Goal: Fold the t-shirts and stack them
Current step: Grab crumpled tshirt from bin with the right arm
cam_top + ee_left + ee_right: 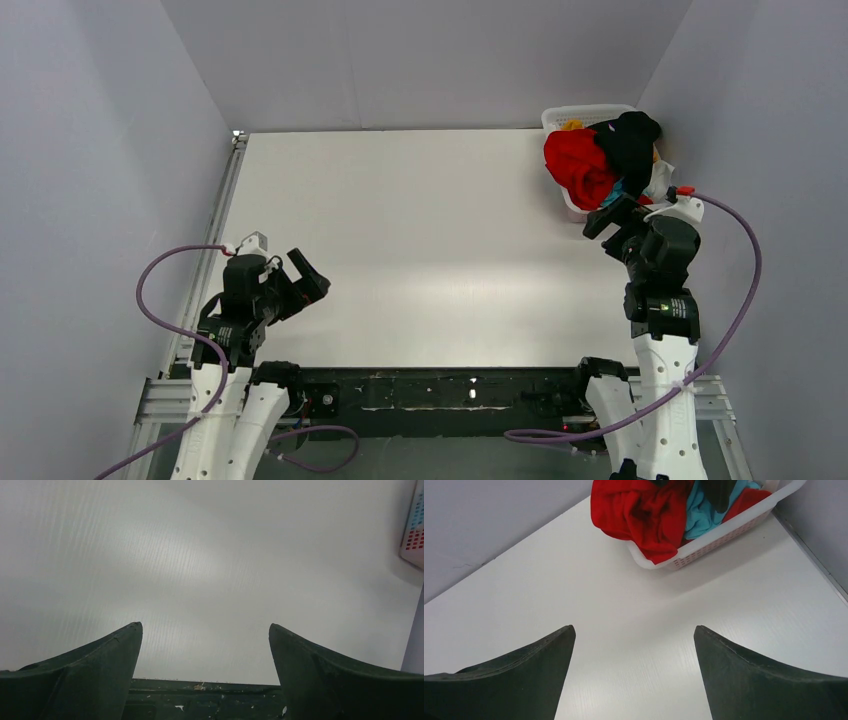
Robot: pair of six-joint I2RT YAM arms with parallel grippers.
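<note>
The t-shirts lie crumpled in a heap in a white lattice basket [590,112] at the far right corner of the table. A red one [578,165] spills over the basket's near-left rim, a black one [630,140] lies on top, and a bit of orange-yellow [572,125] shows behind. The right wrist view shows the red t-shirt [644,510], a light blue one [701,515] and the black one [721,492] over the basket rim [724,532]. My right gripper [612,215] [634,630] hangs open just short of the basket, empty. My left gripper [305,275] [205,627] is open and empty at the near left.
The white table [420,250] is boxed in by grey walls at the back and both sides. A metal rail [225,210] runs along its left edge. The dark near edge [200,687] shows under my left fingers. The basket's lattice side [414,530] peeks in at the left wrist view's upper right.
</note>
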